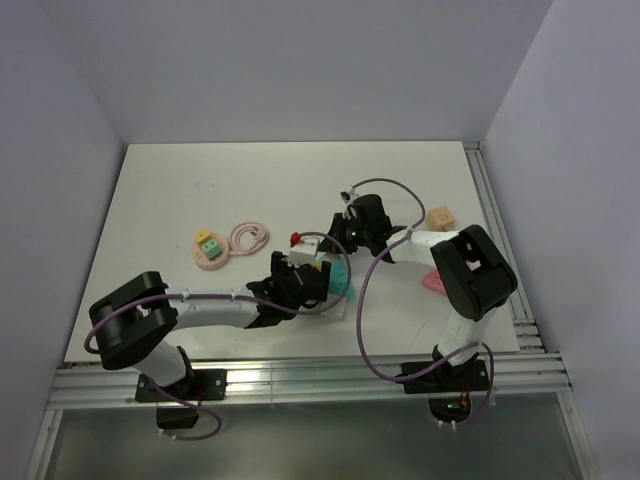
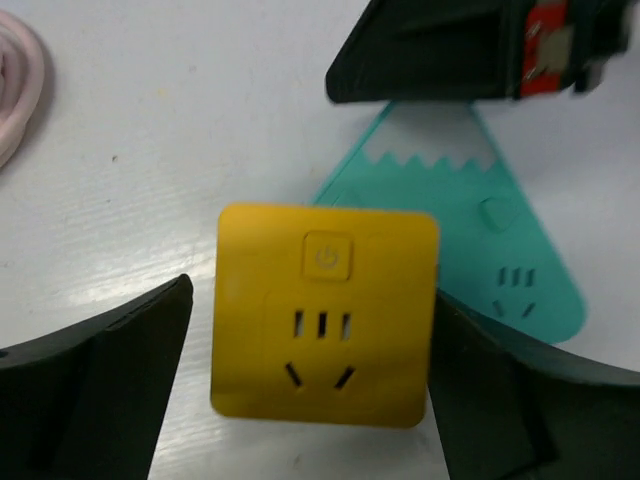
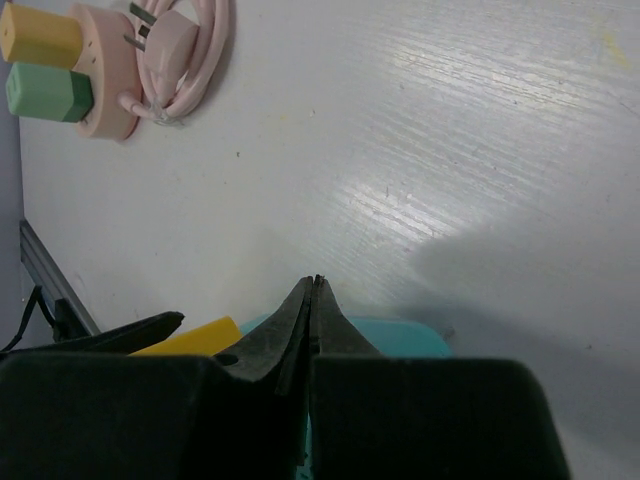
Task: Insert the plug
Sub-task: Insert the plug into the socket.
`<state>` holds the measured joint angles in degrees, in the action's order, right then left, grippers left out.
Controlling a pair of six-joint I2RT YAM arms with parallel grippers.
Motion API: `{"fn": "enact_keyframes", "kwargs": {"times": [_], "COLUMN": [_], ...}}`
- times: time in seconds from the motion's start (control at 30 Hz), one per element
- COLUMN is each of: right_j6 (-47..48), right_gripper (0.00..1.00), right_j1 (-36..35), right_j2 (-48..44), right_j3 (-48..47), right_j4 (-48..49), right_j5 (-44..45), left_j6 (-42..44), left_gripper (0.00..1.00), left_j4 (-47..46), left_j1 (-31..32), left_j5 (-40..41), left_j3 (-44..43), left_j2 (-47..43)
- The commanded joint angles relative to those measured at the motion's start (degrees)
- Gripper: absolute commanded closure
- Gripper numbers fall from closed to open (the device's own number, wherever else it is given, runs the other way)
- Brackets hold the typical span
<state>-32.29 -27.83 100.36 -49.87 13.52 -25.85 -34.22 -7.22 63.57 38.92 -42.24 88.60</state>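
Two grippers are positioned close together near the middle of the white table point(image 3: 450, 150). The left gripper point(image 2: 314, 292) is spread wide around the plug, a yellow plastic cube with a power button and slots on its face. A strip of table is visible between the cube and one finger, while the other finger lies right at the cube's edge, where contact cannot be judged. The right gripper point(image 3: 313, 288) is closed, with nothing between its fingers, above a flat teal triangular socket plate point(image 2: 500, 250) just beside the cube. A small mint-green rectangular plastic block is found well apart to the left on a round pink base point(image 3: 110, 95), beside a small orange-yellow square piece point(image 3: 40, 35). It appears seated there, though its prongs are hidden. A coiled pink cable point(image 3: 212, 55) lies next to the base.
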Motion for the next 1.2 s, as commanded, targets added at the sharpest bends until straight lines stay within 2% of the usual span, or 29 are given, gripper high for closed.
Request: {"fn": "enact_keyframes", "kwargs": {"times": [0.0, 0.33, 0.43, 0.5, 0.6, 0.77, 0.87, 0.97, 1.0, 1.07, 1.1, 1.13, 1.17], "right_j6": [0.74, 0.65, 0.57, 0.57, 0.39, 0.39, 0.39, 0.39, 0.3, 0.3, 0.3, 0.3, 0.3], "right_gripper": [1.0, 1.0, 1.0, 1.0, 1.0, 1.0, 1.0, 1.0, 1.0, 1.0, 1.0, 1.0, 1.0], "right_j1": [0.68, 0.85, 0.94, 1.03, 1.03, 1.2, 1.12, 1.2, 1.2, 1.2, 1.2, 1.2, 1.2], "right_j2": [0.37, 0.19, 0.19, 0.19, 0.28, 0.19, 0.28, 0.45, 0.45, 0.54, 0.54, 0.54, 0.54], "right_j3": [-0.49, -0.32, -0.32, -0.32, -0.14, -0.06, -0.06, -0.14, -0.14, -0.32, -0.23, -0.32, -0.23], "right_j4": [-0.78, -0.6, -0.6, -0.6, -0.33, -0.33, -0.16, -0.25, -0.25, -0.16, -0.25, -0.25, -0.16], "right_j5": [1.41, 1.15, 1.15, 1.15, 0.97, 0.97, 0.97, 0.89, 0.8, 0.8, 0.8, 0.88, 0.97], "left_j6": [0.91, 1.34, 1.78, 3.71, 2.75, 0.2, 0.64, 1.69, 1.96, 2.66, 3.01, 3.19, 3.45], "left_gripper": [0.01, 0.0, 0.01, 0.0, 0.01, 0.01, 0.25, 0.36, 0.45, 0.53, 0.65, 0.69, 0.68], "left_j4": [4.76, 5.56, 4.85, 4.94, 7.92, 11.27, 11.26, 12.23, 12.67, 13.11, 13.11, 13.11, 12.85], "left_j1": [-0.2, -0.99, -1.17, -1.34, -1.34, -1.34, -1.34, -1.34, -1.34, -1.34, -1.34, -1.34, -1.34], "left_j5": [-3.32, -3.14, -6.91, -12.35, -15.09, -12.73, -11.59, -10.97, -11.05, -11.49, -11.76, -12.19, -12.28], "left_j3": [0.84, 0.31, 1.36, 1.63, 1.46, 3.12, 4.36, 4.01, 3.66, 2.95, 2.78, 2.43, 2.34], "left_j2": [-1.41, -6.94, -10.8, -13.08, -15.81, -21.79, -26.44, -27.51, -27.51, -26.99, -26.03, -25.5, -24.45]}}
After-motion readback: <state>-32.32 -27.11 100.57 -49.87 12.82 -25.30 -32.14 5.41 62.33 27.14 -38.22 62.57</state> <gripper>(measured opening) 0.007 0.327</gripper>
